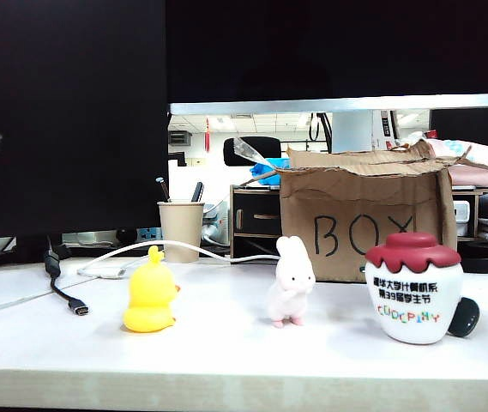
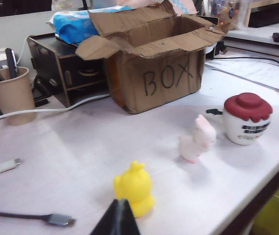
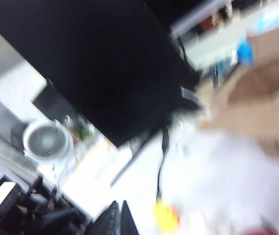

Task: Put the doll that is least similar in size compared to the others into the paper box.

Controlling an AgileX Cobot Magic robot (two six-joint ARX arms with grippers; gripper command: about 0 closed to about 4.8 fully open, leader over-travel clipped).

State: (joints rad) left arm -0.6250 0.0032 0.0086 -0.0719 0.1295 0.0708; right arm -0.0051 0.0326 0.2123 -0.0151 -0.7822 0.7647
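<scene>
Motion blur is smearing the right wrist view: the paper box [image 3: 257, 98] is showing as a brown mass, the yellow duck [image 3: 166, 218] as a blob, and the doll [image 3: 257, 231] as a red sliver being cut off by the frame edge. The right gripper [image 3: 117, 220] and left gripper [image 2: 117, 220] are each showing only dark tips at the frame edge. In the exterior view, the doll [image 1: 415, 287] is partly hiding a black object [image 1: 465, 318].

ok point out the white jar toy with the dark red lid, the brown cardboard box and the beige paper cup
white jar toy with dark red lid [image 1: 415, 302]: exterior view, white body
brown cardboard box [image 1: 359, 215]: exterior view, front wall
beige paper cup [image 1: 180, 233]: exterior view, side wall
</scene>
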